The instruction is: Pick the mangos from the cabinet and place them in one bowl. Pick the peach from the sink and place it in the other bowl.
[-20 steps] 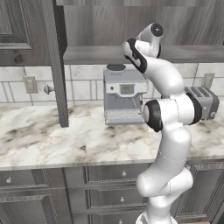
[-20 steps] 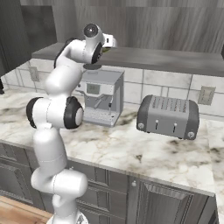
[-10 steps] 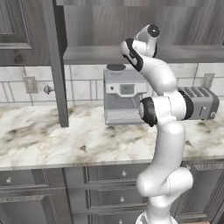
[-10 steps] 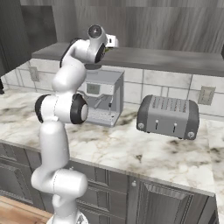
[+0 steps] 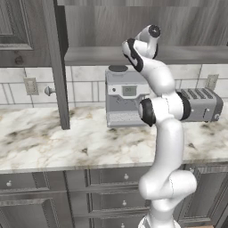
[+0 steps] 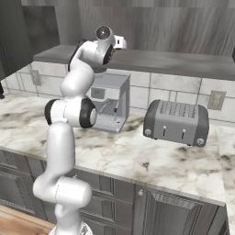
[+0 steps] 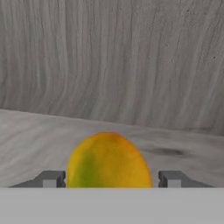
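Yellow-orange, smooth egg-shaped mango point(image 7: 108, 159) sits on the grey wood-grain cabinet point(image 7: 131, 65) shelf, between my jaws; fingertips point(image 7: 51, 179) flank it, contact I cannot tell. No legible writing seen.

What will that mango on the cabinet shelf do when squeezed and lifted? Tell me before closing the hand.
The mango is rounded and egg-shaped, so it would probably roll along the flat shelf if nudged off-centre. Its skin looks smooth and glossy, so it may slip between the fingers. It sits centred between them, which should help an even grip.
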